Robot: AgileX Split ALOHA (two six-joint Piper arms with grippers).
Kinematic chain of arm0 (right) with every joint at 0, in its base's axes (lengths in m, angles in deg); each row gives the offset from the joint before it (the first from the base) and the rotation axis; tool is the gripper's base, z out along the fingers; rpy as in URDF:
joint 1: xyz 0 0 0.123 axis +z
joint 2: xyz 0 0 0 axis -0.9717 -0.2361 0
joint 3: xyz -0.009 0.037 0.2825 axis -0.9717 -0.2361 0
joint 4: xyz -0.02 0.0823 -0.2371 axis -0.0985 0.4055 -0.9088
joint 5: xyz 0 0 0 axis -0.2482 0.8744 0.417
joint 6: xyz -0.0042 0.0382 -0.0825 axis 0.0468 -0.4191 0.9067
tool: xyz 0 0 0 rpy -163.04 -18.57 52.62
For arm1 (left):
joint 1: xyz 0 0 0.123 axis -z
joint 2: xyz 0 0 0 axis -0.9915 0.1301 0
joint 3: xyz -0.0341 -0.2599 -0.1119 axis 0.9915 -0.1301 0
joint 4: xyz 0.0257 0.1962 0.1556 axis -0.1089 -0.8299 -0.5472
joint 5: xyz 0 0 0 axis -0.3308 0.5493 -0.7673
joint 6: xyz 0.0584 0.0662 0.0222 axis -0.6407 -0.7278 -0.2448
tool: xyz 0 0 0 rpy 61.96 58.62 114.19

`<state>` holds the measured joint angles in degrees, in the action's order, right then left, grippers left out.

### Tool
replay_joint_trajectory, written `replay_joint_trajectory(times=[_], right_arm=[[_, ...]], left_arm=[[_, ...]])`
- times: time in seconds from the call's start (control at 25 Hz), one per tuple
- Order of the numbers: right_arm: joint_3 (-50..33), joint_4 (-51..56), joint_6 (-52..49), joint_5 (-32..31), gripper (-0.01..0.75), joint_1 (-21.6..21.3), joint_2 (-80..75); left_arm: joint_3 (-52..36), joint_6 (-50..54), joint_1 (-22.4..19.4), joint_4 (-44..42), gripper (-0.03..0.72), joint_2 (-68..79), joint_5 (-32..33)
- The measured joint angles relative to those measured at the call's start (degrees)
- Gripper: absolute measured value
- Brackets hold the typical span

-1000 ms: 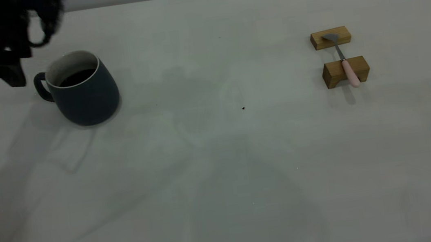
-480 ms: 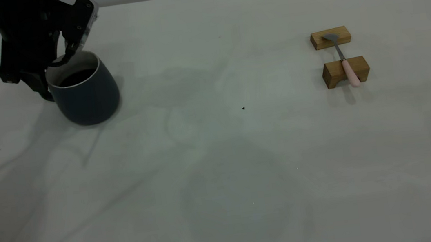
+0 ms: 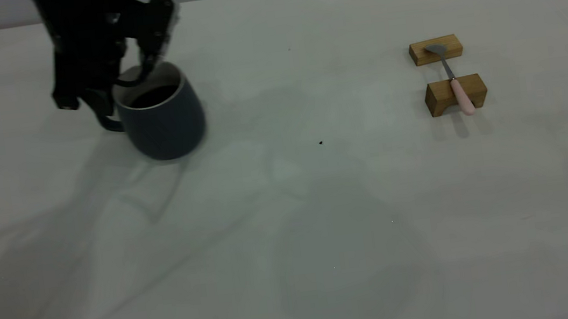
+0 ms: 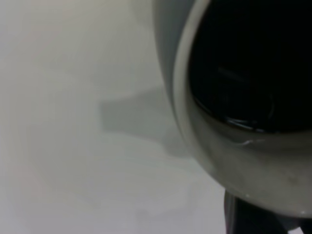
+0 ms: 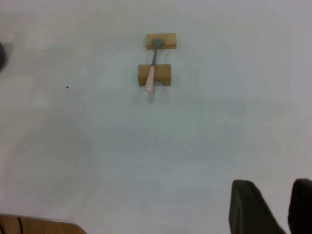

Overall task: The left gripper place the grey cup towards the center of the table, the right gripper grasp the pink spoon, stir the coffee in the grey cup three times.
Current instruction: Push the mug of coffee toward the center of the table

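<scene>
Off-white tabletop [image 3: 326,241] fills the scene. At its far left, the left claw [image 3: 103,107] is clamped on the handle side of the grey cup [image 3: 164,121], which stands upright with dark coffee [image 3: 152,96] inside. Well apart, at the far right, the pink spoon [image 3: 461,95] lies across two wooden blocks [image 3: 436,50]. Only the right claw [image 5: 273,207] fingertips show, slightly parted and holding nothing.

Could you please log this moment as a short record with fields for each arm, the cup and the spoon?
left gripper: at the cup's handle, shut on it
cup: upright, left of table centre, holds coffee
spoon: lying across two wooden blocks, untouched
right gripper: open, high above the table, clear of the spoon
</scene>
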<state>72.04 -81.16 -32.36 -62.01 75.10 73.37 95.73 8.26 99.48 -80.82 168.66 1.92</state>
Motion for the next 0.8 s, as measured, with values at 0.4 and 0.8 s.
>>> replay_joint_trajectory(times=[0.4,0.8], right_arm=[[0.0,0.0,0.0,0.0,0.242,0.0,0.0],[0.0,0.1,0.0,0.0,0.242,0.0,0.0]], left_arm=[[0.0,5.9,7.0,0.1,0.313,0.0,-2.1],[0.0,9.7,11.2,1.0,0.333,0.0,-3.7]])
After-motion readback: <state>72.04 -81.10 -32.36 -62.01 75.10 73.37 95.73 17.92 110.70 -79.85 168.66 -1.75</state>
